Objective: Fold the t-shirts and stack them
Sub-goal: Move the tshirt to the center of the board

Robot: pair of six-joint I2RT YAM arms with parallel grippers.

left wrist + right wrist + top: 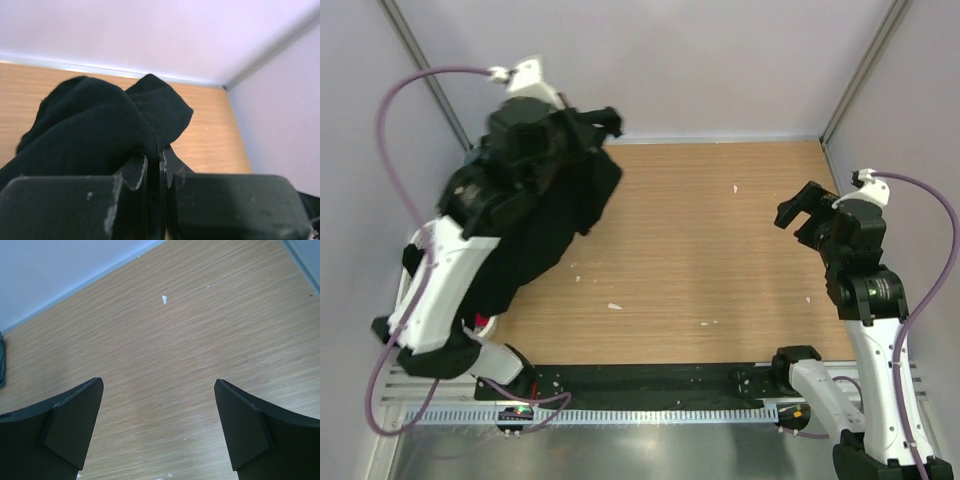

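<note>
Left gripper [154, 170] high at far left, black t-shirt [560, 215] hanging from it.
From above, the cloth hangs along the left arm, over the table's [720, 250] far-left part. The left wrist view shows fingers pinched together on a black fold. Right gripper [159, 384] hovers over wood at the right, fingers spread wide.

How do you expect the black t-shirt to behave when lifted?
Probably floppy: the black t-shirt hangs bunched from the shut left fingers. Likely light, since one narrow pinch holds it up. Its loose end may drag along the table.
</note>
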